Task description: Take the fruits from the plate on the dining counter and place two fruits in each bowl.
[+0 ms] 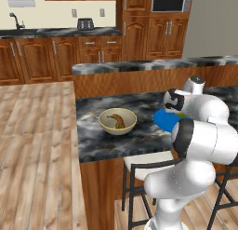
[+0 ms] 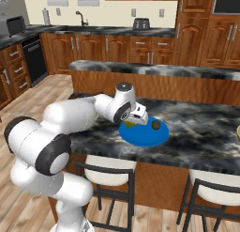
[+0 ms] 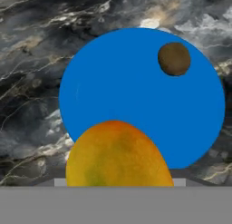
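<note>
Here the dining counter [image 2: 201, 127] is stretching across the room, its black-and-grey marbled top sitting on reddish-brown wooden sides, with a raised ledge [image 2: 154, 69] of the same stone running behind it. Plank flooring [image 1: 32, 145] is spreading out to one side, and two stools [image 2: 110, 167] with pale seats and dark frames are tucked under the counter's near edge. Along the back wall, wooden cabinets [image 1: 37, 57] are lining up under a dark worktop carrying a sink tap [image 2: 82, 17] and a toaster [image 1: 85, 23]; a microwave [image 1: 171, 1] is sitting high among the cupboards. No writing anywhere is sharp enough for me to read.

The blue plate [image 3: 131, 100] is lying flat on the stone, with the dark brown ball [image 3: 174, 59] resting near its rim. The gripper [image 2: 138, 117] is hanging over the plate's edge, and the orange-green fruit [image 3: 118, 155] is looming right at the fingers in the hand view; it looks to be between them, though I cannot tell whether they are actually clamped on it. Well apart from the plate, one cream bowl [image 1: 118, 120] is standing on the counter with the brown banana [image 1: 117, 120] lying inside it.
</note>
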